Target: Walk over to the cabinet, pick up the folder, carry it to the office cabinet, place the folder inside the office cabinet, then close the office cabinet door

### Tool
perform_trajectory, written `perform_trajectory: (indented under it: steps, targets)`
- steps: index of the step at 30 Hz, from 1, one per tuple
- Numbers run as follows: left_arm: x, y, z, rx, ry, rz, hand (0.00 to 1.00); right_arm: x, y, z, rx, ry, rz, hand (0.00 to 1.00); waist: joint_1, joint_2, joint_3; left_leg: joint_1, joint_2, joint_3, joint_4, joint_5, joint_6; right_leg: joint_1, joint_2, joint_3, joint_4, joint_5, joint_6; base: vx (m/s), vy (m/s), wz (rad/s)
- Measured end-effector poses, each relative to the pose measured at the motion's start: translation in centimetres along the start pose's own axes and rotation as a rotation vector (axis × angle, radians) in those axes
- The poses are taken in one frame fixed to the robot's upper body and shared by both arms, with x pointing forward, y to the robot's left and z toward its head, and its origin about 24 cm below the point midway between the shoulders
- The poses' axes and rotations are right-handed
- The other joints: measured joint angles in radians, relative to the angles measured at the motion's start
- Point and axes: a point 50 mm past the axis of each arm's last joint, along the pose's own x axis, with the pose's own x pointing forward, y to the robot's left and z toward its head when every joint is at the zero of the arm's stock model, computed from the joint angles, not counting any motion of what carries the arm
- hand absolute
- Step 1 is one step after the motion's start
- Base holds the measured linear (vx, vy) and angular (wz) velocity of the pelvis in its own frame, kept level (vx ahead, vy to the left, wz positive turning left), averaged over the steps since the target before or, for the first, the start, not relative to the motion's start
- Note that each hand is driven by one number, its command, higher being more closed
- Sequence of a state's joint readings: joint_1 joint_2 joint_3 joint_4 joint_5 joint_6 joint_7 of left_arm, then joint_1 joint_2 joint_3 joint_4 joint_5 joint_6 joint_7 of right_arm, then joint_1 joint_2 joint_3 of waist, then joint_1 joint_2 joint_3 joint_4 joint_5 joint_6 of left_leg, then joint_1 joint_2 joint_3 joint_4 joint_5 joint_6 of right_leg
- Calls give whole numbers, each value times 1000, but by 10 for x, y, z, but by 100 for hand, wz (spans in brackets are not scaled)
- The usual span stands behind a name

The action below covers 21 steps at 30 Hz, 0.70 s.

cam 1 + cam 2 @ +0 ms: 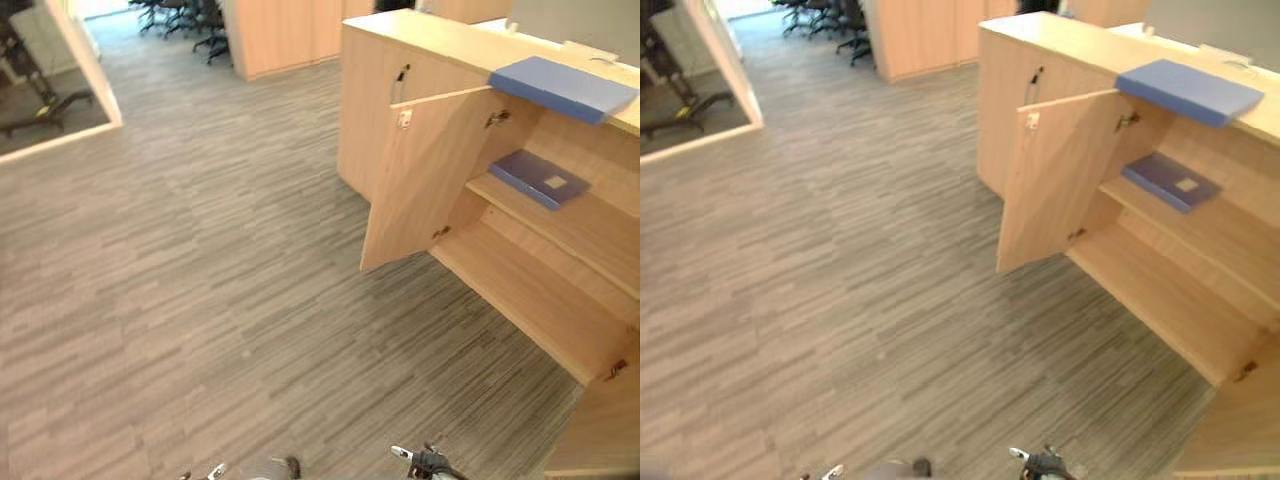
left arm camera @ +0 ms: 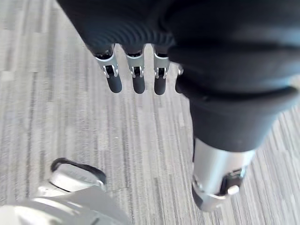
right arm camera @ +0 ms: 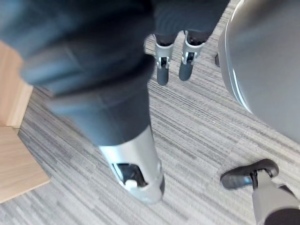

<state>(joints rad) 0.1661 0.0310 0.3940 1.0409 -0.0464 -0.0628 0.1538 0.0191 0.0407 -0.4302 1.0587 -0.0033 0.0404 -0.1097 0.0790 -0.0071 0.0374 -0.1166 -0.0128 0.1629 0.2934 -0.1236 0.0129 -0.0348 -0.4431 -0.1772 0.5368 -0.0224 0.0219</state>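
Grey striped carpet (image 1: 200, 300); black office chairs (image 1: 190, 18) far off; perhaps a dark machine frame (image 1: 45, 105) behind a ledge (image 1: 95, 75).

Grey striped carpet floor (image 1: 200, 300) with black office chairs (image 1: 192, 16) far back.

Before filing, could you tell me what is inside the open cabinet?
A dark blue folder lies flat on the upper shelf; the open door leaves the interior's left end in view.

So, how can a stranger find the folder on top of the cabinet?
Look at the wooden cabinet on the right, its door open. The folder lies flat on its top, just above the opening. It is lighter blue; the other folder, darker with a label, lies on the shelf inside.
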Motion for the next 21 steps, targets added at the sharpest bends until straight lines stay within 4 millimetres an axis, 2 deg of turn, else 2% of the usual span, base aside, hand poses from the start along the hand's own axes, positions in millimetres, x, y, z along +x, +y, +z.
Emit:
perform_trajectory:
  steps: [1,2,3,4,5,6,8,9,11,12,13,14,15,17,21]
  targets:
    - [0,1,-2,13,5,-3,0,0,0,0,4,-4,-1,0,-6,5,-2,39,-6,25,-39,1,17,-18,-17,-47,55,8,-13,79,310,-66]
    - [-1,3,-5,19,13,-4,0,0,-2,-1,10,-2,-5,0,-9,5,-5,106,-9,65,-98,7,27,-19,-34,-137,102,9,-19,50,213,-72]
    - [-1,3,-6,22,15,-4,0,0,-2,-1,9,-2,-5,0,-9,6,-7,125,-9,77,-115,7,28,-18,-36,-182,113,5,-18,38,180,-79]
    - [-1,2,-5,31,14,-7,0,0,-1,-1,6,-3,-4,0,-11,6,-8,146,-9,99,-135,8,29,-20,-37,-250,122,-7,-10,39,93,-84]
    - [-1,2,-6,42,15,-12,0,0,-1,1,5,-6,-4,0,-17,10,-8,163,-5,131,-162,8,29,-30,-33,-330,120,-47,12,47,61,-83]
    - [-1,2,-6,43,16,-14,0,0,-1,3,3,-10,-4,0,-20,12,-6,169,-1,142,-172,8,28,-33,-26,-361,116,-65,15,76,18,-90]
    - [-1,0,-5,51,23,-20,0,2,0,8,3,-15,-3,0,-25,18,4,179,21,167,-192,6,31,-52,10,-455,107,-143,31,85,-78,-65]
    - [0,-3,-2,51,18,-28,0,3,-1,14,0,-27,-4,0,-27,25,33,209,42,185,-203,3,24,-57,52,-508,115,-183,31,96,-174,-50]
    - [1,-3,-1,57,18,-31,0,3,-2,16,-6,-34,-10,0,-29,15,51,244,56,224,-205,-14,-5,-93,81,-596,93,-195,5,111,-236,-46]
    - [1,-2,1,61,14,-30,0,3,-2,16,-7,-33,-11,0,-30,6,54,250,49,235,-202,-19,-16,-106,83,-606,62,-182,-11,147,-250,-41]
    - [2,-3,3,65,12,-35,0,3,-5,12,-10,-25,-23,0,-26,-8,57,266,39,239,-204,-27,-28,-89,98,-615,5,-219,-71,205,-249,-32]
    - [1,-10,3,73,10,-53,0,3,-10,17,-8,-40,-37,0,-28,18,61,259,52,235,-209,-25,-30,-90,122,-617,-7,-223,-73,225,-233,-25]
    - [1,-13,4,67,8,-61,0,3,-12,18,-2,-47,-43,0,-32,25,65,263,54,231,-217,-21,-37,-91,136,-620,-15,-229,-82,222,-189,-16]
    - [1,-15,7,45,1,-62,0,3,-16,13,30,-32,-58,0,-30,25,68,295,65,212,-259,-13,-43,-76,173,-621,-29,-243,-92,184,-135,-15]
    - [1,-23,18,16,-36,-74,0,1,-24,-1,58,1,-86,0,-40,19,71,307,83,187,-237,-41,-67,-37,177,-655,-32,-274,-68,135,-81,16]
